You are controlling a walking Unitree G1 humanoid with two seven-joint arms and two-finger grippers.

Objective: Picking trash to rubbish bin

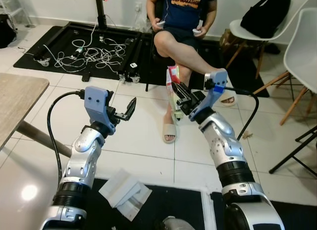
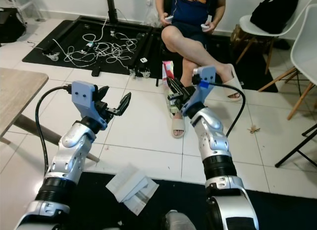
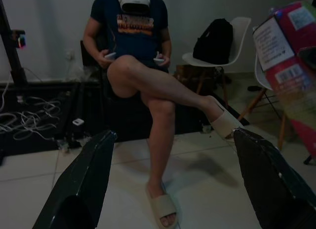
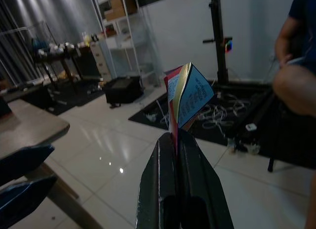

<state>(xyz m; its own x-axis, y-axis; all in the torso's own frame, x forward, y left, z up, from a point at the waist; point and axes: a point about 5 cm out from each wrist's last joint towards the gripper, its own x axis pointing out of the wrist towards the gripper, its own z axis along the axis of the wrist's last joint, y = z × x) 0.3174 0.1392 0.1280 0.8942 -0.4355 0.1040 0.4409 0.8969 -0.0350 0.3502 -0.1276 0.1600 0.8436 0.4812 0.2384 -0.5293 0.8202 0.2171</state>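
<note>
My right gripper [image 1: 178, 91] is raised at mid-height and shut on a red and pink carton [image 1: 172, 80] with a white printed label. The right wrist view has the carton [image 4: 188, 96] standing upright out of the pressed-together fingers [image 4: 195, 165]. To its left, my left gripper [image 1: 125, 112] is open with nothing in it. Its two fingers [image 3: 81, 184] stand wide apart in the left wrist view, with the carton [image 3: 291, 56] at the edge. A white crumpled paper box [image 1: 125, 193] lies on the black mat near my feet.
A person [image 1: 183, 22] sits straight ahead with legs crossed, a slippered foot [image 1: 169, 131] on the tiles. A wooden table [image 1: 15, 98] is at the left and white chairs [image 1: 302, 51] at the right. Cables [image 1: 94, 54] lie on a black mat behind.
</note>
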